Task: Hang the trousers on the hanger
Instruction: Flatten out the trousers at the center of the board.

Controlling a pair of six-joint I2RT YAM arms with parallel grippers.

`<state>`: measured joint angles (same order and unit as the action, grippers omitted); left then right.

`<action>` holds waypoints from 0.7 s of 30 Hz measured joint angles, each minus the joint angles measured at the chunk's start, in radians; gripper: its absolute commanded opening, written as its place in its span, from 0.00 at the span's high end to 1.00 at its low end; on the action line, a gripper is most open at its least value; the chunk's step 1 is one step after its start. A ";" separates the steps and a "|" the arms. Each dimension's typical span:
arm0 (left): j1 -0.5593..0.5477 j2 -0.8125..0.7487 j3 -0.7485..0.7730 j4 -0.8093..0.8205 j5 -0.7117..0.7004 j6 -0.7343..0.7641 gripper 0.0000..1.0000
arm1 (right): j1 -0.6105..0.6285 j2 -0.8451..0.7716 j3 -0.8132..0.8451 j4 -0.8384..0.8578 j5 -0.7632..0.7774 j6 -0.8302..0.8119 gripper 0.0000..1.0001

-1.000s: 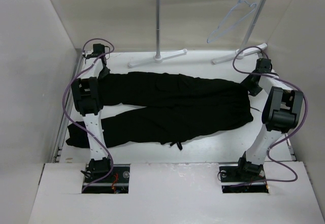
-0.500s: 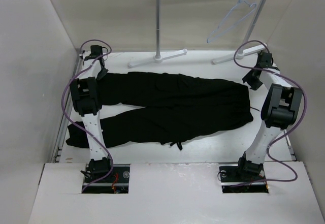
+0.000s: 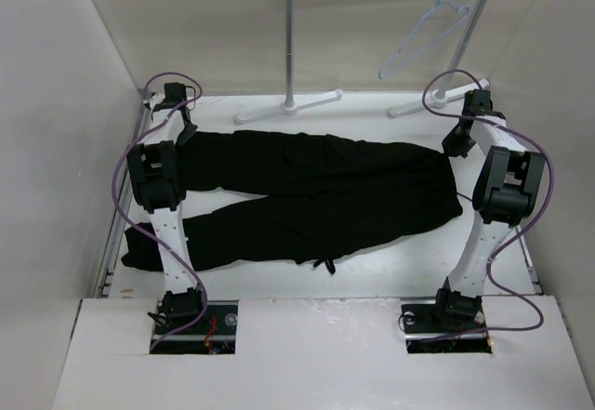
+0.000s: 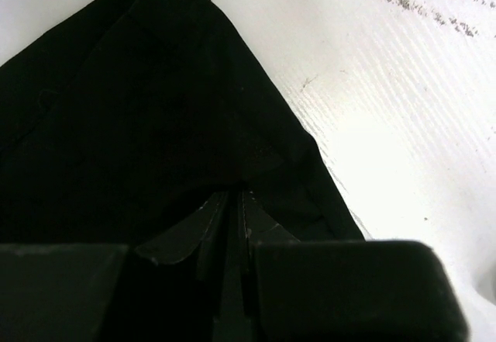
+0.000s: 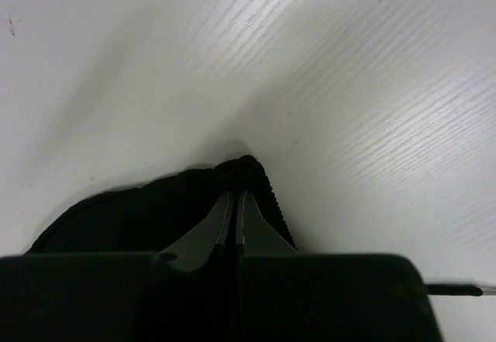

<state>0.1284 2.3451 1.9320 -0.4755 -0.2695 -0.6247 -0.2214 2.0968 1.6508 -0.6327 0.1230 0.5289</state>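
Counter (image 3: 372, 275) carries the trousers (image 3: 316, 191), flat, with the long axis running left-right across the frame. Waist end is at the right, the two legs at the left. The rack (image 3: 290, 38) stands along the top of the frame. The hanger (image 3: 423, 43) hangs off its bar at upper right, in the air, well apart from the cloth. So my target lies up and behind the waist end, and the right arm is clearly the nearer one, I judge. Left pincer (image 4: 236, 210) is pinched together on the upper leg's far edge at upper left. Right pincer (image 5: 235, 202) is clamped on a bunched bit of the trousers' edge at the waist corner.
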 measured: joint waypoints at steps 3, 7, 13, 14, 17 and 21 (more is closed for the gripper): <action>0.005 0.000 0.000 0.015 0.011 -0.019 0.93 | 0.000 0.000 0.002 0.004 0.000 0.020 1.00; 0.012 0.013 0.034 0.014 0.024 -0.045 0.93 | -0.002 0.000 0.038 0.012 -0.002 0.064 0.99; 0.018 0.094 0.250 0.027 0.027 -0.069 0.92 | -0.002 0.002 0.161 0.073 -0.015 0.138 0.94; 0.019 0.094 0.261 0.031 0.027 -0.071 0.90 | -0.002 0.002 0.167 0.093 -0.019 0.153 0.93; 0.023 0.087 0.275 0.043 0.031 -0.074 0.76 | -0.004 0.002 0.164 0.131 -0.026 0.197 0.93; 0.031 -0.031 0.058 0.082 0.055 -0.077 0.52 | -0.016 0.000 0.116 0.151 -0.026 0.229 0.76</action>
<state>0.1596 2.3146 1.9900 -0.3931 -0.2150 -0.7013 -0.2371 2.0972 1.7664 -0.4812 0.0967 0.7578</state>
